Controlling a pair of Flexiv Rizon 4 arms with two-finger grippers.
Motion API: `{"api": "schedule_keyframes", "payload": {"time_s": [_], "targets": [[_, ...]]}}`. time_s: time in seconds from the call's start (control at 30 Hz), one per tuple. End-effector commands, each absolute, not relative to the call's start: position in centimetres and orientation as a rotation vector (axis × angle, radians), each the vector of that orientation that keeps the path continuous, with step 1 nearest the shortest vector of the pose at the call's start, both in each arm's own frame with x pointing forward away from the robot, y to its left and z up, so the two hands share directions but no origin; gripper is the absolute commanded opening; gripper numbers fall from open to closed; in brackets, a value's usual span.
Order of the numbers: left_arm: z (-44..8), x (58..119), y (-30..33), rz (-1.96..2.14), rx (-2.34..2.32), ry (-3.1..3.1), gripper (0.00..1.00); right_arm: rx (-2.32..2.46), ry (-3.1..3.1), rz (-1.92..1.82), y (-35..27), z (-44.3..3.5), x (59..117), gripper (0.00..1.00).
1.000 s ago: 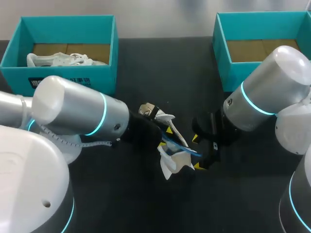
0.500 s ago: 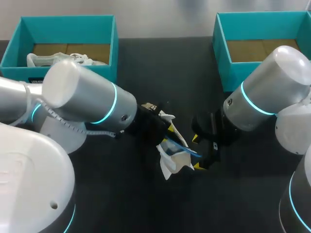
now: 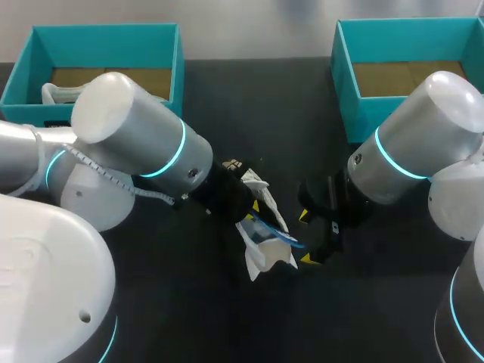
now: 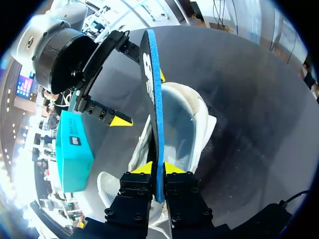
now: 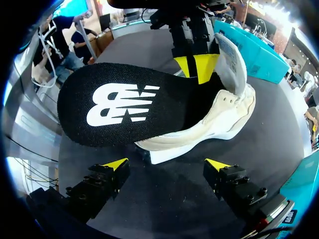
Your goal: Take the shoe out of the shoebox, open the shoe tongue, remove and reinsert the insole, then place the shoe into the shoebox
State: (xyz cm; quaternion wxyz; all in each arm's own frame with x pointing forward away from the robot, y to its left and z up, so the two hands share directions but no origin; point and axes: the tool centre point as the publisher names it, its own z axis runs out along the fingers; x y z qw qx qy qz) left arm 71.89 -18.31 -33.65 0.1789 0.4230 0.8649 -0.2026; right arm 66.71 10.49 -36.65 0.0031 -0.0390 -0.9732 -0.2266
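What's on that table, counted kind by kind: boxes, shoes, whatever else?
Teal shoeboxes: 2 (left shoebox, right shoebox)
White shoes: 2 (shoe in the left shoebox, shoe on the table)
Insole: 1
Total: 5

A flat, matte black bench (image 3: pixel 249 106) spreads under the left gripper (image 4: pixel 158 168) and the right gripper (image 5: pixel 167 164). Beside the left gripper its dark top shows fine pale specks. Ahead of that gripper, soft, even light leaves a dull grey sheen on the surface.
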Motion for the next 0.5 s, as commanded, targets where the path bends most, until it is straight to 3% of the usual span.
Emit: {"api": "schedule_keyframes", "payload": {"time_s": [0.03,0.17,0.5], "targets": [[-34.0,71.9,-18.6,-0.561,1.214,2.466,0.05,-0.123,-3.054,-0.709,10.5,-36.6,66.6,1.0],[-34.7,71.6,-18.9,-0.533,1.253,2.48,0.0,-0.123,-3.054,-0.709,10.5,-36.6,66.6,1.0],[-36.6,71.2,-19.3,-0.474,1.304,2.53,0.03,-0.123,-3.054,-0.709,10.5,-36.6,66.6,1.0]]}}
